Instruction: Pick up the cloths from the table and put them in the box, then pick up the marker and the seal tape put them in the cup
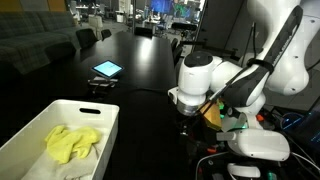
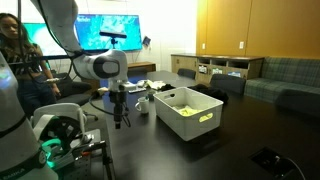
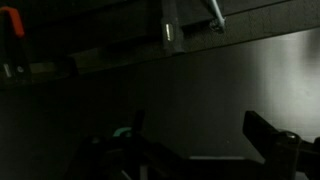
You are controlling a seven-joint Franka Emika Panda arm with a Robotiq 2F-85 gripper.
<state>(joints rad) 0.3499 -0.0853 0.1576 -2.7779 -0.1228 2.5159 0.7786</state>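
Note:
The white box [image 1: 95, 112] [image 2: 185, 125] stands on the black table, and the yellow cloth [image 1: 72, 142] [image 2: 207, 116] lies inside it. A paler heap that may be the off-white cloth [image 1: 72, 174] lies next to it in the box. My gripper [image 1: 187, 112] [image 2: 120, 112] hangs over the bare table beside the box, pointing down. In the wrist view the gripper [image 3: 200, 140] is open, with only dark tabletop between its fingers [image 3: 270, 135]. I cannot make out the marker or the seal tape.
A lit tablet [image 1: 106, 69] lies on the table beyond the box. Small items [image 2: 140, 88] sit at the far table end. A person [image 2: 12, 45] stands behind the robot base. Robot base and cables [image 1: 250, 145] crowd the table edge.

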